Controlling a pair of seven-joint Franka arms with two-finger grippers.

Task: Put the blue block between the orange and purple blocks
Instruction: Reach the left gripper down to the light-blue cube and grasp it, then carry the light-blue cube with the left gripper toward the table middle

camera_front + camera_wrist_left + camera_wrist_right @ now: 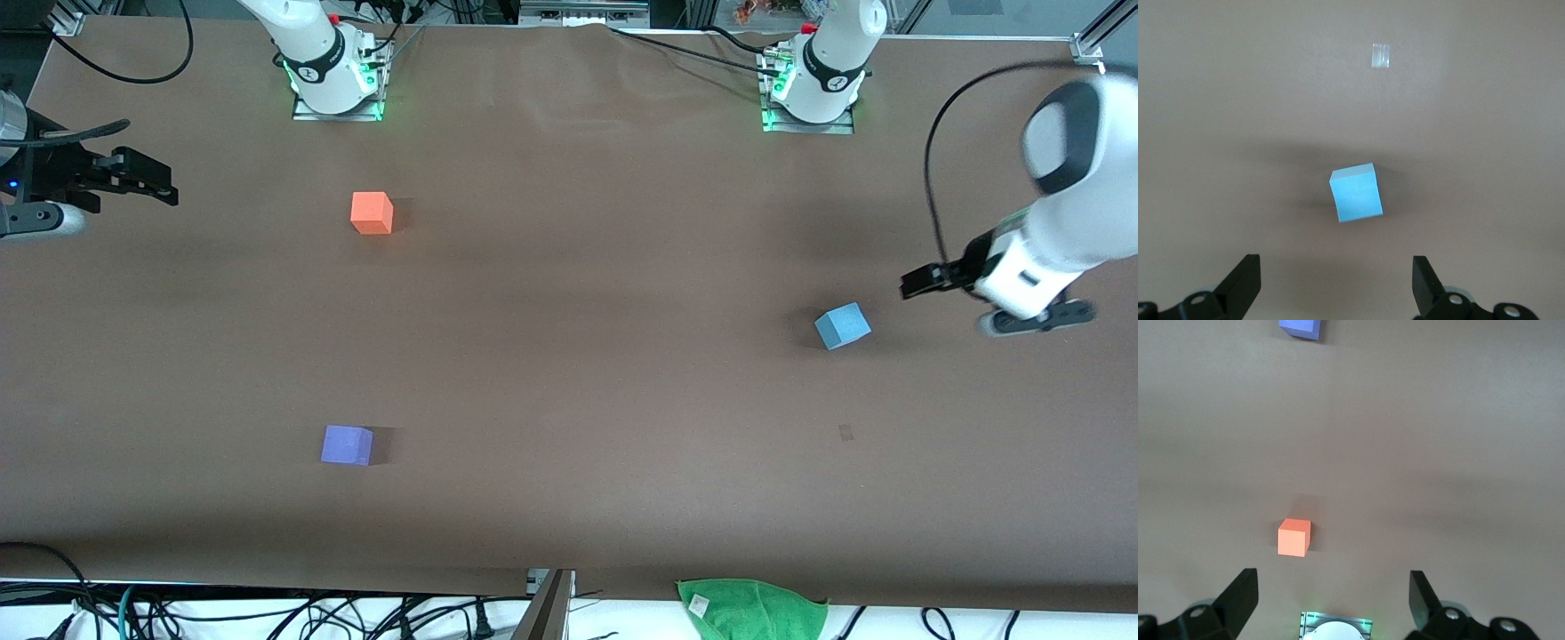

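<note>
Toward the left arm's end of the table lies the blue block point(842, 326), the left gripper point(916, 283) hovering beside it, jaws wide and empty. The left wrist view shows a pale tape scrap point(1381, 55). Orange block point(372, 213) and purple block point(347, 444) sit well apart near the right arm's end, where the right gripper point(151, 182) waits, spread wide

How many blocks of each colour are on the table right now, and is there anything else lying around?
Blue block: 1
Orange block: 1
Purple block: 1
Green cloth, at the table edge nearest the front camera: 1
Total: 4 things, 3 of them blocks. Neither claw holds anything.
</note>
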